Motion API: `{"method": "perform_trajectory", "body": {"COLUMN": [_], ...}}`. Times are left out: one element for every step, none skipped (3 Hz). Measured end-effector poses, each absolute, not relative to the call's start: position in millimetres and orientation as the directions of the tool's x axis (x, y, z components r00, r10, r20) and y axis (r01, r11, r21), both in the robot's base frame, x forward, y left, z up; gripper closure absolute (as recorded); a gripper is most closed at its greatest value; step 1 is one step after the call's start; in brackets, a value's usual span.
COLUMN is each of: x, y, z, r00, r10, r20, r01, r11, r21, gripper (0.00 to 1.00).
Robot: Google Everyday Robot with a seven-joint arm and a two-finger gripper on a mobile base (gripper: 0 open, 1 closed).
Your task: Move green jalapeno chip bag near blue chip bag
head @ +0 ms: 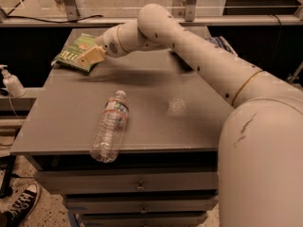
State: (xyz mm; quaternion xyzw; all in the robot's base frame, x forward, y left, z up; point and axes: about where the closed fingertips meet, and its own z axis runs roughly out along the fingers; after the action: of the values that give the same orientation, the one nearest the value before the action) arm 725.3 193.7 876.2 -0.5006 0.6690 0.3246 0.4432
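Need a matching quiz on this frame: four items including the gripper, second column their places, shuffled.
1 green jalapeno chip bag
2 blue chip bag
3 water bottle
4 gripper

A lying near the table's front edge
B far right, partly behind the arm
C far left corner of the table
D at the green jalapeno chip bag's right edge

Pairs: 1-C, 2-B, 3-A, 4-D

End effector (90,59): 11 o'clock, at green jalapeno chip bag (71,51).
Obstacles: water bottle (110,126) lying at 7 o'clock; arm (208,65) across 2 o'clock, partly hiding blue chip bag (221,43).
Free: desk (189,126) centre to 5 o'clock.
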Motion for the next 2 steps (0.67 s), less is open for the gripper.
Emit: {"method": "perform_trajectory", "body": {"x": [721.9,725.1], "y": [201.1,209.5], "z": [872.5,862.8], "r00": [-0.099,-0.093], "r10": [-0.403,-0.448], "r20": [-0.91,-0.889], "r01": [-0.959,-0.958], "r11": [0.282,0.283], "r21": [-0.021,-0.043], "gripper": [0.0,0.0]}}
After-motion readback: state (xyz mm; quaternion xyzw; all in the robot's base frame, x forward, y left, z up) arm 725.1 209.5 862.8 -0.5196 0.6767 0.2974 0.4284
